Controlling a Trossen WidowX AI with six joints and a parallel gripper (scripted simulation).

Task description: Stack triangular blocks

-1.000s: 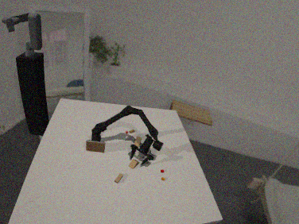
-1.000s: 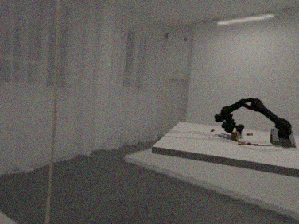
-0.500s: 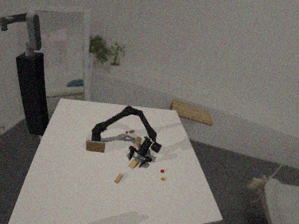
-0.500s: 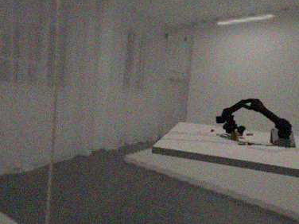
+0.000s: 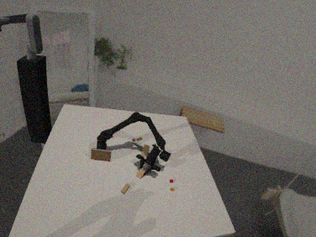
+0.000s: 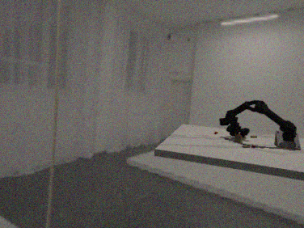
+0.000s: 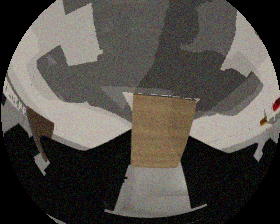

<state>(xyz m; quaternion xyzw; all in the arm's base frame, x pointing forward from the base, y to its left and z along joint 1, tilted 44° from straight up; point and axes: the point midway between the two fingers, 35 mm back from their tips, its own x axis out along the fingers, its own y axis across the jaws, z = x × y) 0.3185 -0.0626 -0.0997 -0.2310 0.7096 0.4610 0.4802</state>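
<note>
At the left of the top view, a tall black stand point(image 5: 34, 97) rises beyond the table point(image 5: 80, 202) point(image 6: 226, 158). Next, my arm point(image 5: 126, 122) point(image 6: 263, 107) springs from its base beside a brown box point(image 5: 101, 155) point(image 7: 41, 124), then arches over and down to the right. Below the arch lie little reddish bits point(image 5: 136, 139), too blurred for me to name. Nearer the front edge, a small wooden piece point(image 5: 125, 188) lies on its own, apart from me.

Then comes my gripper point(image 5: 146, 167) point(image 6: 239, 134) point(image 7: 156, 135), low over the table, with my fingers partly closed on a wooden block point(image 5: 140, 173) point(image 6: 238, 138) point(image 7: 162, 131). From my wrist I see its broad, grained face between them, one black finger at each side (a snug fit, by the look of it). I take it for one of the triangular blocks, though its slope is hidden from me. Just behind my hand in the top view stands another wooden piece point(image 5: 145, 149); I cannot tell whether that is the mate.

Farther right, a red cube point(image 5: 171, 181) point(image 7: 276, 104) and an orange one point(image 5: 172, 189) point(image 7: 263, 121) sit near each other on the tabletop, both apart from my fingers.
</note>
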